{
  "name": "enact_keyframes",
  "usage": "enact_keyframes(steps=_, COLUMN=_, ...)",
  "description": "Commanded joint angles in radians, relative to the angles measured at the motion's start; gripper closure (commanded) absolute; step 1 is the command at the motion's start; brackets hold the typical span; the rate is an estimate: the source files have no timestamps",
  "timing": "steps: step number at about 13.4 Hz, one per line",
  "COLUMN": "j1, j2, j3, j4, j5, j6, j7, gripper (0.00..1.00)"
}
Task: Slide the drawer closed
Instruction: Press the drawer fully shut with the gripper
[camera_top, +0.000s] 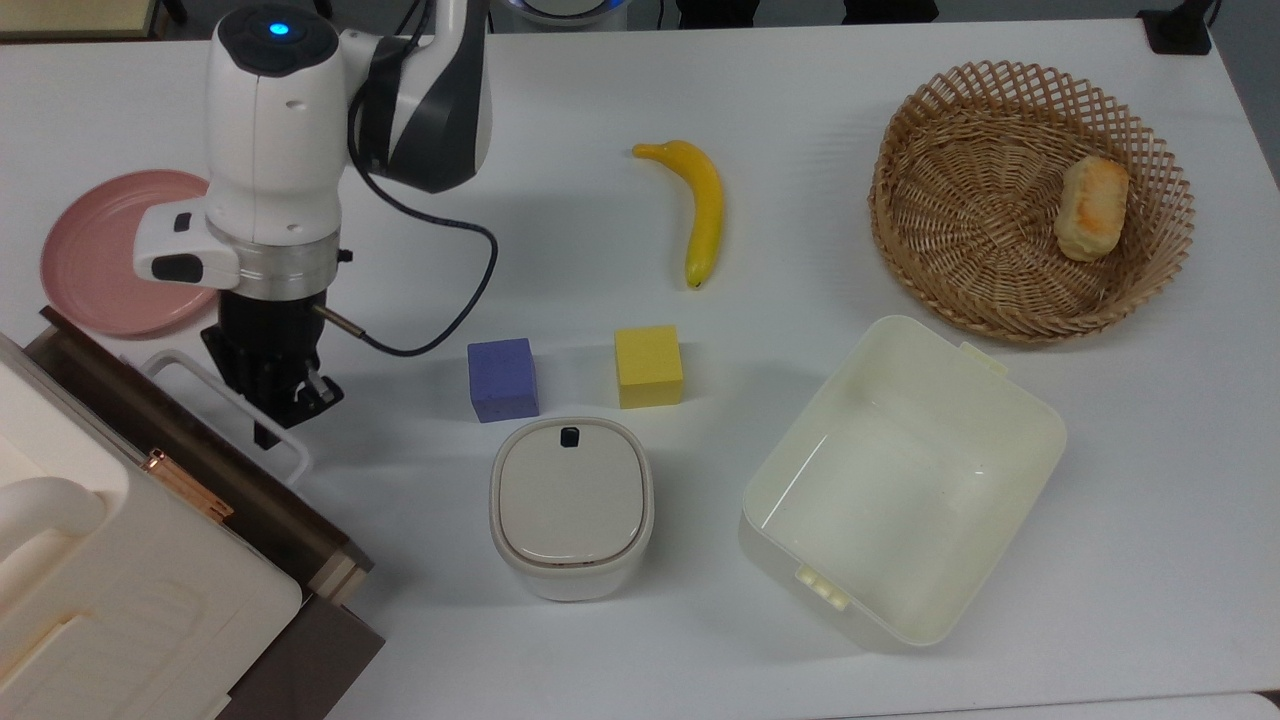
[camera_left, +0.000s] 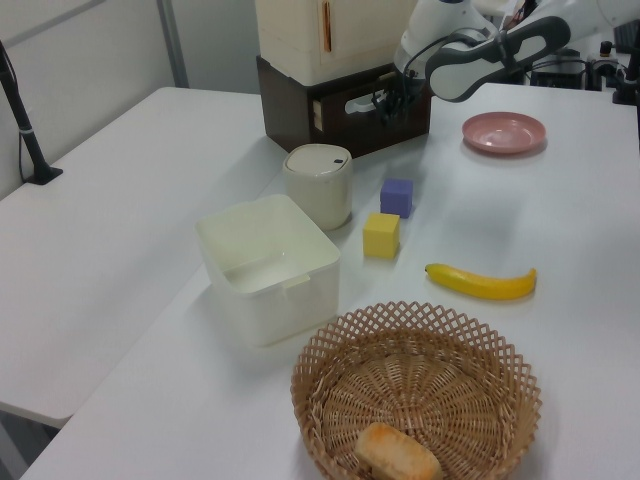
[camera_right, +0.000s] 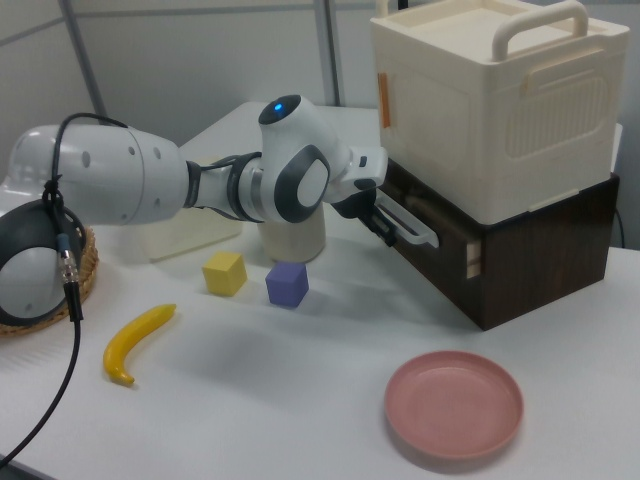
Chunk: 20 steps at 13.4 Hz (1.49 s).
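Note:
The drawer (camera_top: 280, 520) sits almost fully inside its dark brown cabinet (camera_right: 520, 270), with just the dark front panel, white loop handle (camera_top: 290, 455) and a narrow strip of the drawer behind the panel showing at the top view's lower left. My gripper (camera_top: 275, 405) points down against the handle's outer bar, touching it. In the left view the gripper (camera_left: 385, 103) is at the drawer (camera_left: 345, 108) front, far back on the table. In the right view the gripper (camera_right: 378, 218) meets the handle (camera_right: 412, 228). A cream box (camera_right: 500, 100) rests on the cabinet.
A pink plate (camera_top: 95, 250) lies just behind the arm. A purple cube (camera_top: 502, 378), a yellow cube (camera_top: 648, 366) and a lidded cream canister (camera_top: 570, 505) stand close to the gripper. A banana (camera_top: 705, 210), a cream bin (camera_top: 1030, 400) and a wicker basket (camera_top: 900, 230) holding bread (camera_top: 1090, 208) lie farther off.

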Motion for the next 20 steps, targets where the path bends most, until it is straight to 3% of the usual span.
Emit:
enact_keyframes(steps=1, j1=-0.004, j2=0.052, j3=-0.019, j4=0.05, j5=-0.028, j6=0.103, j7=0.021, gripper=1.0)
enact_keyframes(steps=20, j1=-0.008, j2=0.077, j3=-0.034, j4=0.053, j5=-0.03, j6=0.202, j7=0.024, gripper=0.99)
